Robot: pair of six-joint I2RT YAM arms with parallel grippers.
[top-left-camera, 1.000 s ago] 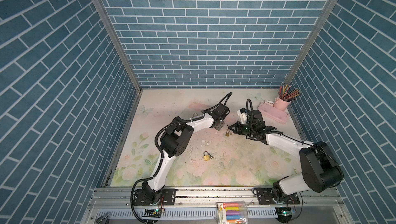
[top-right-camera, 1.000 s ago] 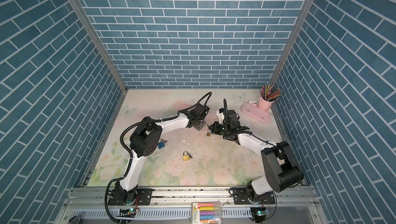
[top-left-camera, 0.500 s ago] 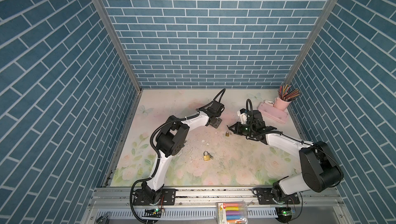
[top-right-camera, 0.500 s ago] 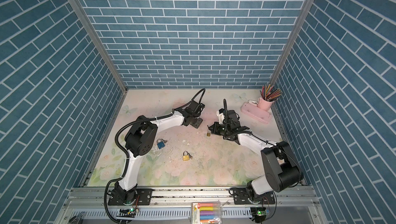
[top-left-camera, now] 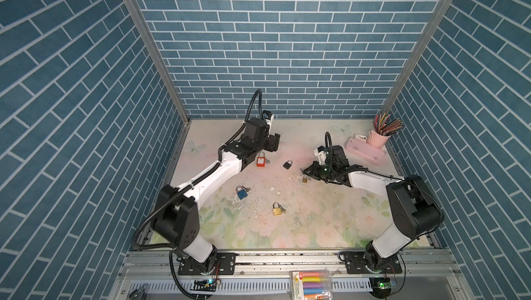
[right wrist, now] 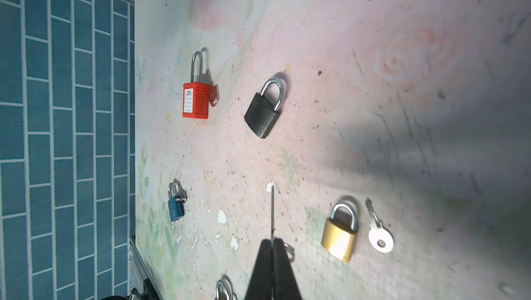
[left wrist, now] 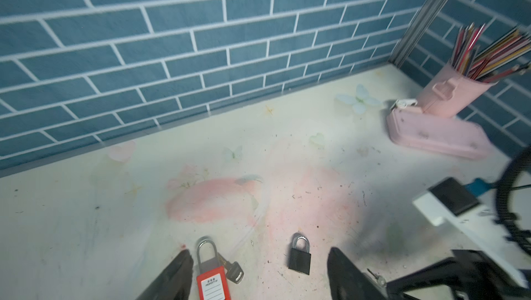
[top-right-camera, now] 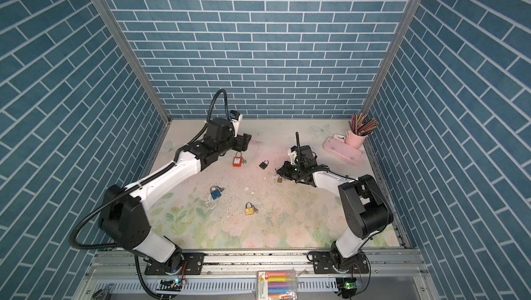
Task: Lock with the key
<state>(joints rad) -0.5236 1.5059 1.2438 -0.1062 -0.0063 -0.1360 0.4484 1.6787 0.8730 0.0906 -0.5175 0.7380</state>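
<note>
Key [right wrist: 272, 212] sits pinched in the right gripper [right wrist: 271, 244], whose jaws are pressed together on its head, so the thin blade sticks out edge-on past the fingertips, and a small ring [right wrist: 288, 251] shows beside them. In both top views this gripper [top-left-camera: 305, 170] hangs low over the floral worktop [top-left-camera: 316, 221], near the black padlock [top-left-camera: 288, 164] on its right and slightly toward the front rail, apart from it. The black padlock lies flat on the worktop, free of both grippers. The left gripper [left wrist: 258, 252] is spread wide and holds nothing. In a top view it [top-left-camera: 273, 143] stands to the left of the black padlock and toward the back wall. Its wrist camera sees the black padlock [left wrist: 299, 257] lying on the worktop between its two fingers [left wrist: 178, 272]. A red padlock [top-left-camera: 261, 160] lies near the black padlock on its left, with a dark-headed key [left wrist: 234, 272] touching its side. A small brass padlock [top-left-camera: 304, 179] lies to the right and front of the black padlock, close under the right gripper, with a loose silver key [right wrist: 377, 226] just beside it. A blue padlock [top-left-camera: 242, 192] lies well to the left and front of the black padlock. A second brass padlock [top-left-camera: 276, 209] lies well in front of it. Far to its right, by the back corner, stand a pink pencil cup [top-left-camera: 379, 137] and a pink case [top-left-camera: 365, 150].
</note>
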